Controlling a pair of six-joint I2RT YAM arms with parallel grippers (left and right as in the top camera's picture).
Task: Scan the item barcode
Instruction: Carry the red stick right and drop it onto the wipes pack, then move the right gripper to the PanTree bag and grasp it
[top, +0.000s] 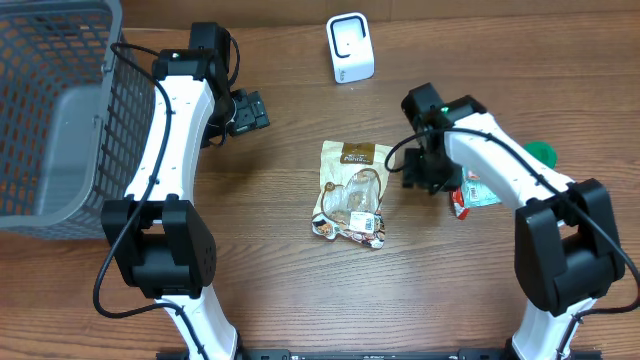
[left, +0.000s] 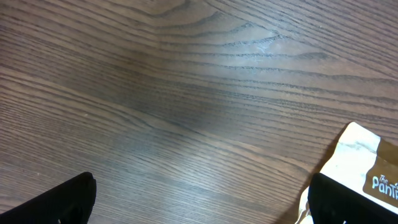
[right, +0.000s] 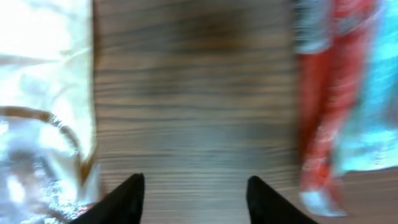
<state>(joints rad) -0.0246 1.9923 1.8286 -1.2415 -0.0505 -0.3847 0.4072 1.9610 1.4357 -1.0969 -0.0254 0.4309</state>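
Overhead: snack bag (top: 350, 195) lies flat; left gripper (top: 250, 110) well apart beyond its far-left corner, jaws spread, empty; right gripper (top: 418, 172) just beside its right edge, parted, grasping nothing.

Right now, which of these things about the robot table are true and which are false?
1. The snack bag lies on the table. True.
2. The right gripper is holding the snack bag. False: only bare wood shows between its fingers, and the bag lies beside it.
3. The white scanner stands on the far side of the bag. True.
4. The snack bag is inside the gray basket. False: the basket stands at the left edge, and the bag is out on the table.
5. The left gripper is open and holds nothing. True.
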